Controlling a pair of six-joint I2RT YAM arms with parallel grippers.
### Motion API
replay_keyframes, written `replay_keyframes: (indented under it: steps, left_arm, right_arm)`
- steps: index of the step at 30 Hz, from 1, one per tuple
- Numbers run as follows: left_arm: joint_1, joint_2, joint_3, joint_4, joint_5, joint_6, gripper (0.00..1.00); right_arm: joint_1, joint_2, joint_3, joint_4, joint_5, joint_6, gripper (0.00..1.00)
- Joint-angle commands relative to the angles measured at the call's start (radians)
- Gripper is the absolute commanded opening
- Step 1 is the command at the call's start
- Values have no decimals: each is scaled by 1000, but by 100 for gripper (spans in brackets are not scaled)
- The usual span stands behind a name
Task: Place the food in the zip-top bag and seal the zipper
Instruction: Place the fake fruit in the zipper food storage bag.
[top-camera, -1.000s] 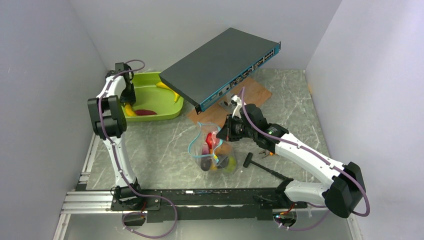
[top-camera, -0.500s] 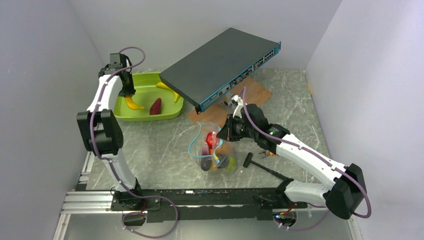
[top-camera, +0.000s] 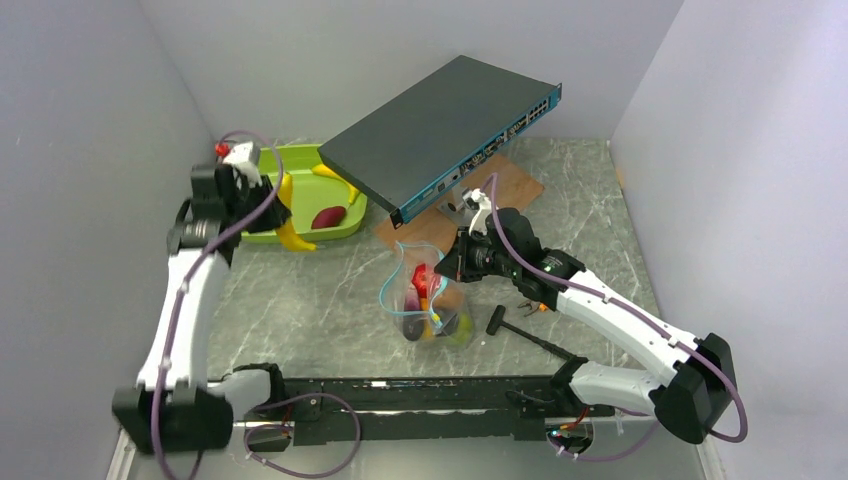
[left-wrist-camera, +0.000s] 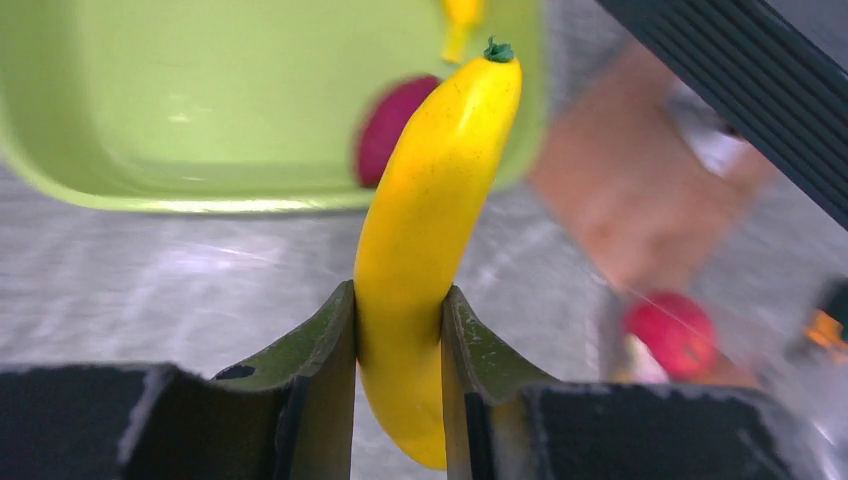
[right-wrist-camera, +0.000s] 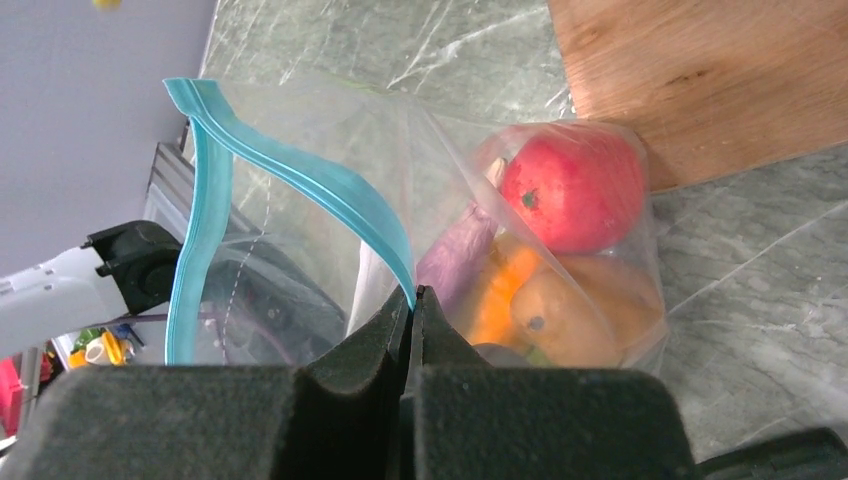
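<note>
The zip-top bag (top-camera: 425, 300) stands near the table's centre. Its mouth gapes upward, and the teal zipper (right-wrist-camera: 290, 170) curves in an open loop above it. Inside lie a red apple (right-wrist-camera: 572, 188), a purple eggplant (right-wrist-camera: 455, 265) and orange-yellow pieces (right-wrist-camera: 530, 310). Bare marble table (top-camera: 310, 290) extends to the bag's left and near side.

The right gripper (right-wrist-camera: 410, 305), jaws pressed together, pinches the bag's right-hand mouth edge at the zipper and holds it up. The left gripper (left-wrist-camera: 398, 330) hovers well to the left of the bag, over the near left part of the lime-green tray (left-wrist-camera: 200, 100). Its fingers are clamped on a yellow banana (left-wrist-camera: 430, 220), gripped near the lower end with the stem end pointing away.

In the tray rest a dark-red piece (top-camera: 328, 217) and a second banana (top-camera: 335, 178). A dark network switch (top-camera: 440, 130) overhangs the tray's right end. A wooden board (top-camera: 515, 185) lies just beyond the bag. A black hammer-like tool (top-camera: 520, 330) lies on the table to the bag's right, beneath the right arm.
</note>
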Motion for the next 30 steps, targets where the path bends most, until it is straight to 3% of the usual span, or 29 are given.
replay_keyframes:
  steps: [1,4,7,10,15,20,30]
  left_arm:
    - [-3,-289,-302,236,508,-152,8]
    - [-18,-476,-494,379,714,-301,3]
    - [-124,-632,-632,530,770,-492,0]
    - [-296,-741,-731,714,739,-649,0]
    - [-539,-873,-799,955,552,-763,0]
    - [-709,-810,-791,1091,377,-689,0]
    - [-1025,-563,-803,1466,-83,-230,0]
  right_arm:
    - [-6,-6,-1,77,-29,16,0]
    - [-6,-5,-3,85,-47,32,0]
    - [-5,-29,-36,118,-53,47,0]
    - [-4,-43,-54,124,-49,51,0]
    - [-4,-57,-54,115,-58,59,0]
    - [5,-66,-51,131,-106,89,0]
    - [8,-111,-42,123,-154,164,0]
